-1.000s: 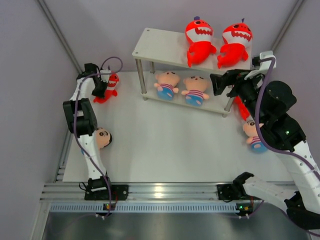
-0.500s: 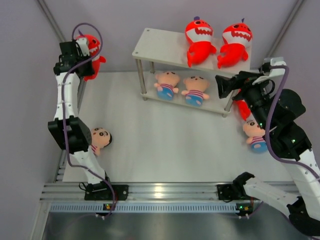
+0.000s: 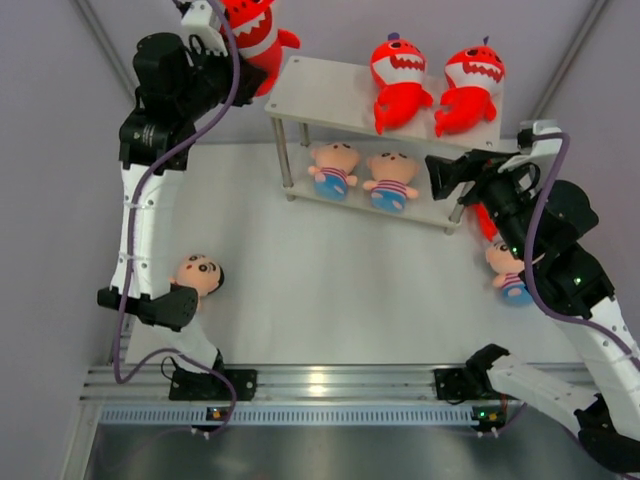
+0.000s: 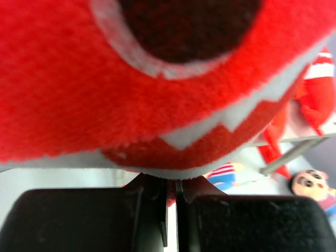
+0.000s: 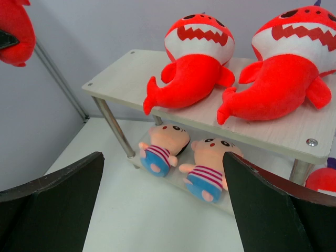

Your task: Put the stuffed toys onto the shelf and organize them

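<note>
— Red shark plush (image 3: 252, 28): why so high, left of the shelf (image 3: 310, 95)?
— To clear it; the top board's left end is bare. Left gripper (image 4: 172, 202) is clamped on the plush from the side.
— Pointing?
— Head up, long axis roughly upright, I judge. Right gripper (image 3: 447, 170) gapes wide, empty.

Left gripper (image 3: 218, 48) high, clamped tight, right gripper (image 3: 441, 172) spread wide
</note>
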Motion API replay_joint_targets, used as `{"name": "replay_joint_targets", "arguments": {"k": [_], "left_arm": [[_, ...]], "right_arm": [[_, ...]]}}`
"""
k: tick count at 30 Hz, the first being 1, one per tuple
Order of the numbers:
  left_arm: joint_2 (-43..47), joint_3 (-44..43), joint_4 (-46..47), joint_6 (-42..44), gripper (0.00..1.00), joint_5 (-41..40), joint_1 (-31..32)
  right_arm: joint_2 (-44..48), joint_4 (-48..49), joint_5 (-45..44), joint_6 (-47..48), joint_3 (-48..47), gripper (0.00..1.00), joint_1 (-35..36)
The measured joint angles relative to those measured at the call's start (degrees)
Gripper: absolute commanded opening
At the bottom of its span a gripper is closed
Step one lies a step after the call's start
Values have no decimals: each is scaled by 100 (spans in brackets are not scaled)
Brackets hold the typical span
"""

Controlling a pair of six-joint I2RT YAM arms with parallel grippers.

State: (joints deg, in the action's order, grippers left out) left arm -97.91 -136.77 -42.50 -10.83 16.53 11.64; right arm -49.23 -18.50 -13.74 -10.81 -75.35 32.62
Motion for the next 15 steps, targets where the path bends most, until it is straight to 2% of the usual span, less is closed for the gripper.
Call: {"name": "replay_joint_targets", "arguments": {"k": [7, 15], "left_arm": [[-975, -839, 188, -295, 0, -20, 614], [-2096, -868, 216, -490, 0, -31, 1145]], "right_arm": [[39, -9, -13, -212, 42, 96, 0], [107, -50, -188, -404, 160, 95, 0]]}}
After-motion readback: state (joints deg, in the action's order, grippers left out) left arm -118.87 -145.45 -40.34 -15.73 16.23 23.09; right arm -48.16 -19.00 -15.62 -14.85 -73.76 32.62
